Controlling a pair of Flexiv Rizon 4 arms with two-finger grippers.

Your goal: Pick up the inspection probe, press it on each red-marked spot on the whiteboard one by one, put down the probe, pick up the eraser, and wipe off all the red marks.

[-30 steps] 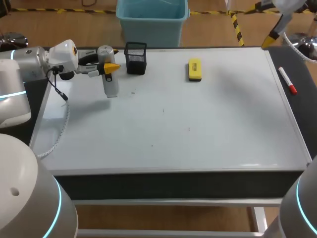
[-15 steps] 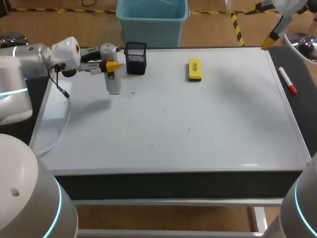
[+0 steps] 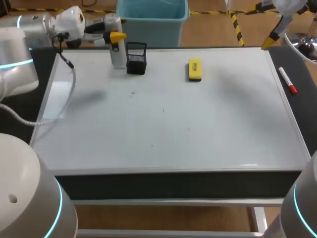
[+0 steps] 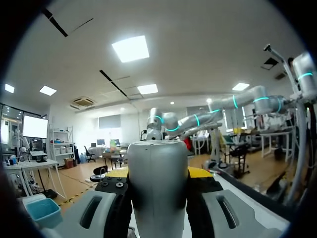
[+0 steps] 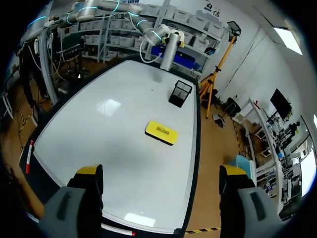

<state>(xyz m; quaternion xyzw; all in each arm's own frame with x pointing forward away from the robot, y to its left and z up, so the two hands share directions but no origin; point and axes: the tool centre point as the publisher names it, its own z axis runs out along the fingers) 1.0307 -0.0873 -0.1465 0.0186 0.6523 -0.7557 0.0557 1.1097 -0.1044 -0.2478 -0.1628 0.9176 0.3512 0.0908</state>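
Left gripper [image 3: 115,37] is clamped on the inspection probe [image 3: 116,54], a plain silver cylinder held upright over the far left corner of the whiteboard [image 3: 223,124]. It is just beside the black mesh holder [image 3: 136,58], on the holder's left. Its lower end does not touch the board.

Left wrist view: the probe body fills the gap between the two fingers, with a yellow tip showing on either side of it. Some board surface shows at the lower right.

Right gripper [image 5: 161,171] is spread wide with nothing between the fingers, high above the far right corner of the board.

Eraser [image 3: 194,69] is yellow and lies flat on the board near the far edge, well to the right of the holder and apart from it. There is dark print on its top face (seen in the head view and the right wrist view, too small to read).

Board surface: a few small dark specks [image 3: 164,110] are scattered left of centre. They show in the head view only, and their colour cannot be made out.

Red-capped marker [image 3: 287,80] lies on the dark strip just off the board's right edge. It shows in the head view and the right wrist view.
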